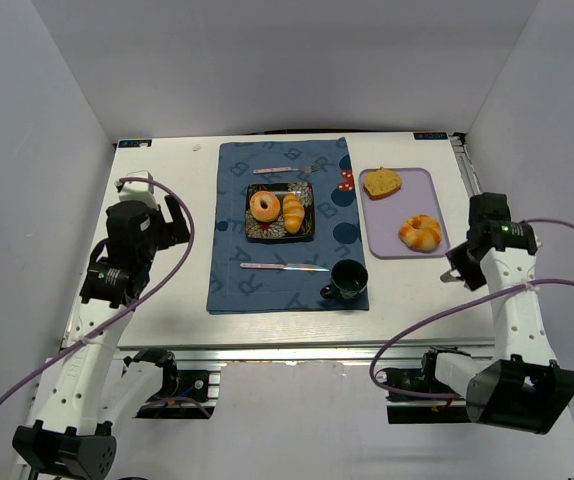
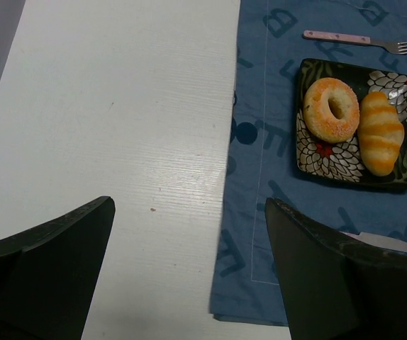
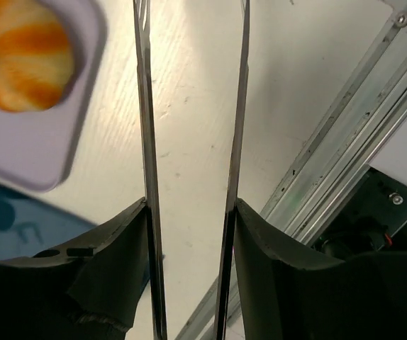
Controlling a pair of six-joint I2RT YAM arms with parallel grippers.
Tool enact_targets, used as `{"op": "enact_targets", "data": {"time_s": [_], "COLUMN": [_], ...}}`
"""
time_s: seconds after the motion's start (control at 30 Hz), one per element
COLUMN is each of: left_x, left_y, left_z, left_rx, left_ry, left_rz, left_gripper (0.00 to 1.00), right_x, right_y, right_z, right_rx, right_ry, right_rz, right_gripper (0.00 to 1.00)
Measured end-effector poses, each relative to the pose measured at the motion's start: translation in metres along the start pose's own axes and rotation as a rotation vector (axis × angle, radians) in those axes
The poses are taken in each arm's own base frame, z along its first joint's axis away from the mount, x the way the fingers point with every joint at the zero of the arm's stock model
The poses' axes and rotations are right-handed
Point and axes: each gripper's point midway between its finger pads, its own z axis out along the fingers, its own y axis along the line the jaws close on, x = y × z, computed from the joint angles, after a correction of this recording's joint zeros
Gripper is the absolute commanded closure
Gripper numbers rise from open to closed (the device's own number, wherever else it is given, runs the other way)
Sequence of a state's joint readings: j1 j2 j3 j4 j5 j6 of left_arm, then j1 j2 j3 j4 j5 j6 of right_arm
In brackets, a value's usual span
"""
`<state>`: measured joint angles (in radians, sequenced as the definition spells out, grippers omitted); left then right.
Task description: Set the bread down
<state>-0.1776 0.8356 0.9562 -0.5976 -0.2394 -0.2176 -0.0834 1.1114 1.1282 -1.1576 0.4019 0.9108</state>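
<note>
A black patterned plate (image 1: pixel 251 230) on the blue mat holds a sugared donut (image 1: pixel 265 206) and a striped roll (image 1: pixel 293 212); both also show in the left wrist view, the donut (image 2: pixel 331 110) and the roll (image 2: pixel 381 132). A lilac tray (image 1: pixel 387 215) to the right holds a bread slice (image 1: pixel 381 183) and a round twisted bun (image 1: pixel 420 233), which also shows in the right wrist view (image 3: pixel 26 60). My left gripper (image 2: pixel 189 202) is open and empty over bare table left of the mat. My right gripper (image 3: pixel 189 205) is shut on metal tongs (image 3: pixel 147 142), whose blades stand apart with nothing between them, just right of the tray.
The blue mat (image 1: pixel 232 250) also carries a fork (image 1: pixel 287 170), a knife (image 1: pixel 282 267) and a dark mug (image 1: pixel 348 280). An aluminium rail (image 3: pixel 345 156) runs along the table's right edge. White walls enclose the table on three sides.
</note>
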Motion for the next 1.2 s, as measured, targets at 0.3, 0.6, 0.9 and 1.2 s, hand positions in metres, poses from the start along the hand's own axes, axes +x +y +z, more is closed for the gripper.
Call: {"op": "enact_targets", "data": {"time_s": [0.3,0.6,0.9,1.2], "left_x": [-0.004,-0.004,-0.004,-0.001], "left_y": [0.001,0.003,0.004,0.004], "left_z": [-0.006,-0.007,-0.006,-0.002], "left_rx": [0.001,-0.007,-0.012,-0.015], "left_ry": [-0.024,-0.025,-0.021,-0.005], "left_rz": [0.008,0.016,0.023,0.027], "left_gripper": [0.02,0.02,0.02,0.02], "right_x": [0.046,0.081,0.079,0.007], "right_y": [-0.016,-0.008,0.003,0.032], "right_z": [0.066,0.098,0.092,-0.002], "right_rx": [0.086,0.073,0.009,-0.192], "right_ry": [0.179,0.31,0.32,0.142], "right_rz": [0.047,0.043,0.037,0.004], "right_gripper": [0.45,0.3,0.12,0.11]}}
